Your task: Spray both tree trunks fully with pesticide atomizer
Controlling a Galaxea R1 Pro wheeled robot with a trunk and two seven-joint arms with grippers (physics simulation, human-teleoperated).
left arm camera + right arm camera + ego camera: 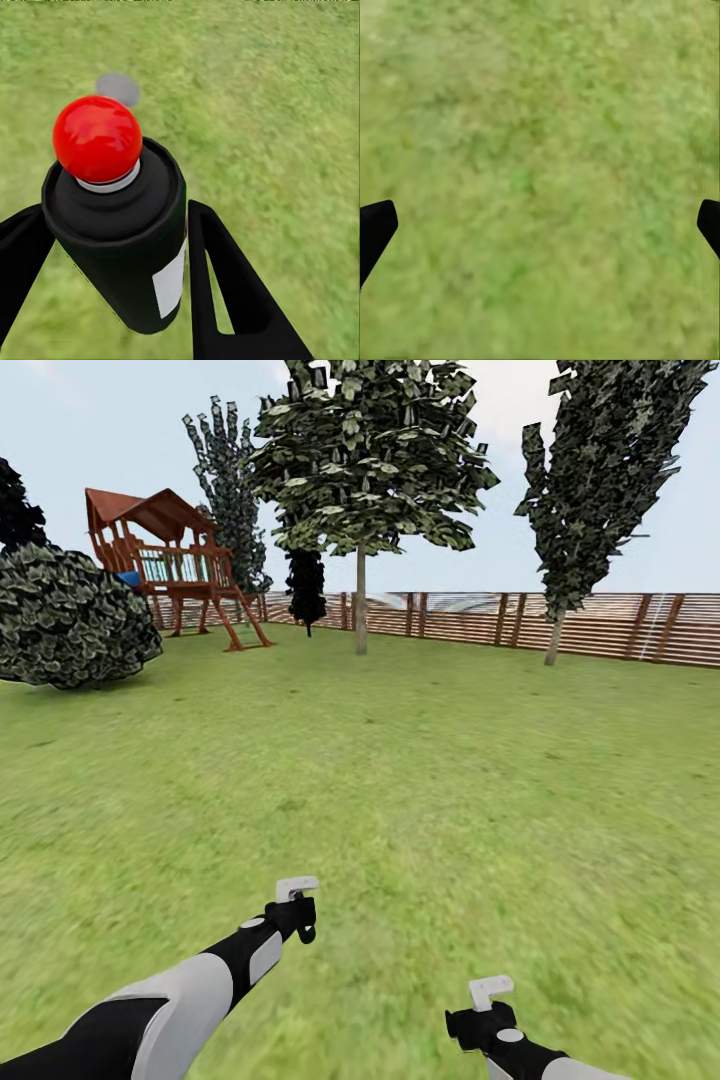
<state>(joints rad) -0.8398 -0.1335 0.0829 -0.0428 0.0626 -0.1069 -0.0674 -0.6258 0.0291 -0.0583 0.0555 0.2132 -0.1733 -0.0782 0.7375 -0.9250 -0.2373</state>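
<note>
In the left wrist view the pesticide atomizer (127, 255), a black bottle with a white label and a red tip, stands between the black fingers (225, 277) of my left gripper (116, 214), which is shut on it. The left gripper (300, 922) hangs low over the lawn. My right gripper (544, 223) is open over bare grass, with nothing between its fingers; it also shows in the head view (478, 1028). Far ahead by the fence stand two trees with pale trunks, one in the middle (361, 605) and one to the right (553, 638).
A wooden slat fence (600, 625) runs along the back of the lawn. A wooden playset (170, 565) and a big round bush (70, 615) stand at the left. Dark conifers (306, 585) rise near the playset. A grey disc shows just beyond the red tip in the left wrist view.
</note>
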